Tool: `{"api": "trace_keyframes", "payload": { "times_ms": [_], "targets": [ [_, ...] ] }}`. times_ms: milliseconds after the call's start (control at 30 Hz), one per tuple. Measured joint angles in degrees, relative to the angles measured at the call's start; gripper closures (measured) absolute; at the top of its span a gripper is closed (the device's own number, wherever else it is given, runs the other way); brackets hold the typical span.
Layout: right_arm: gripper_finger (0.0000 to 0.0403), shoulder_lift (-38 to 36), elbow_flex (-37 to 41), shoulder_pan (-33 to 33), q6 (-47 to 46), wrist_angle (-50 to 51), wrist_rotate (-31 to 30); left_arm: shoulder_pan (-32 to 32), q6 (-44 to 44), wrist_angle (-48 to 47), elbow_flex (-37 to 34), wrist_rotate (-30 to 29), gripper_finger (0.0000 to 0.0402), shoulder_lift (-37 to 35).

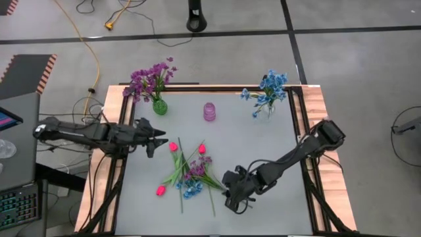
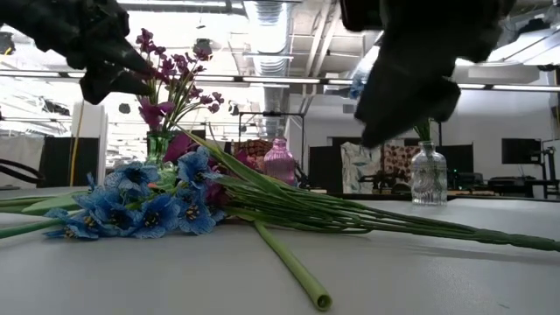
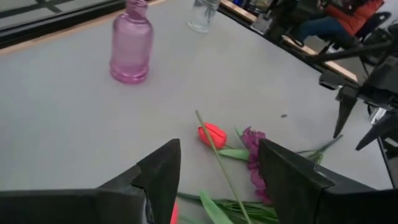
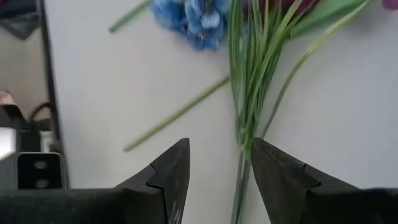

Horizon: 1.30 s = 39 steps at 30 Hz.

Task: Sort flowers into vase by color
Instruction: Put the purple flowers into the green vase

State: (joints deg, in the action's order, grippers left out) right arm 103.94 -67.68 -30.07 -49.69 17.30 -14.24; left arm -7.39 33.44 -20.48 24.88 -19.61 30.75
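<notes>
A loose pile of flowers (image 1: pixel 191 172) lies flat on the grey table: blue clusters (image 4: pixel 196 18), a purple sprig (image 3: pixel 255 158) and pink-red buds (image 3: pixel 212 134) on long green stems (image 4: pixel 249 93). At the back stand a green vase with purple flowers (image 1: pixel 158 99), a bare pink vase (image 1: pixel 209 111) and a clear vase with blue flowers (image 1: pixel 268 99). My left gripper (image 1: pixel 160 139) hangs open left of the pile, nothing between its fingers. My right gripper (image 4: pixel 217 174) is open above the stems' near right ends, clear of them.
The wooden frame (image 1: pixel 316 112) borders the table on its left, far and right sides. Bare grey table lies between the pile and the vases and to the pile's right. Cables and a dark stand (image 1: pixel 196 16) lie on the floor beyond.
</notes>
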Motion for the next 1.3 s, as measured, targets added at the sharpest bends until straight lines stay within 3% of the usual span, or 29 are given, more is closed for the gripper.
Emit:
{"api": "trace_keyframes", "payload": {
  "times_ms": [300,833,967,1300],
  "targets": [
    [0.0207,3.6,0.0,0.1,0.0,0.4,0.7,-5.7,-2.3,13.2,0.0,-2.2,0.0205,10.4],
    [0.0211,7.9,0.0,0.7,0.2,1.9,0.7,-10.8,-2.9,24.8,0.0,-2.1,0.0205,23.0],
    [0.0240,7.9,0.0,1.1,0.2,2.2,0.8,-12.2,-4.3,26.6,0.0,-2.1,0.0205,25.1],
    [0.0373,7.9,0.4,2.5,0.1,2.4,1.5,-14.5,-6.0,32.1,0.0,-2.1,0.0205,28.5]
  ]
}}
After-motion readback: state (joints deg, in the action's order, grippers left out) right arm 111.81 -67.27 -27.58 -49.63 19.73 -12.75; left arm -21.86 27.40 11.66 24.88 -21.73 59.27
